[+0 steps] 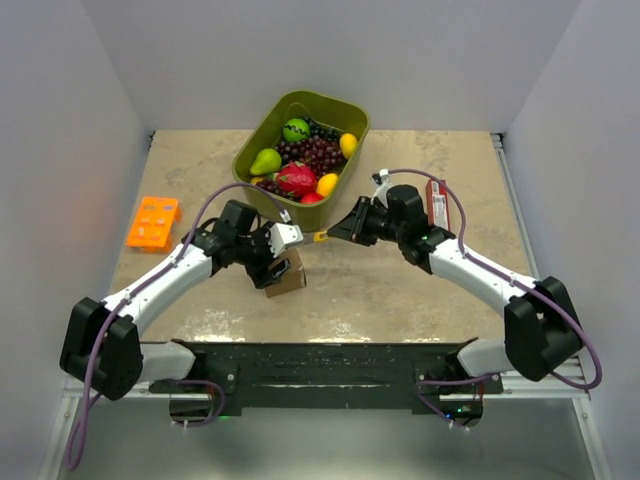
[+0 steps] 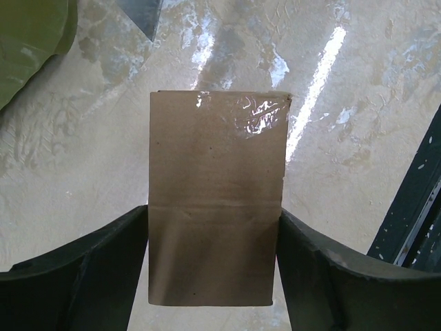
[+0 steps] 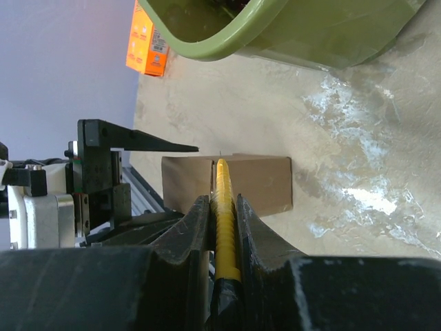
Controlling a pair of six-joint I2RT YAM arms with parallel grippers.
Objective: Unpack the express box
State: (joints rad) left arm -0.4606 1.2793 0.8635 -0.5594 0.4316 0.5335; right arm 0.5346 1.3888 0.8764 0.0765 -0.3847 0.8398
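The express box is set on the table between the two arms, nearer the green tub behind it than the black rail at the front edge. In the left wrist view it is straddled by the left gripper. The fingers are spread wide and drawn right up to the box's two side walls, but whether they press on the cardboard cannot be told. A patch of glossy tape is seen at the box's far edge, with bare tabletop beyond it up to the tub's corner.

The right gripper is pressed together on a yellow ribbed tool, which is pointed at the box's upper edge – contact cannot be made out. From above, its tip is held just beside the left wrist, near the tub's front wall. Open tabletop is left to the right of the box. The orange tray is set well apart to the left, and the red packet lies beside the right arm.
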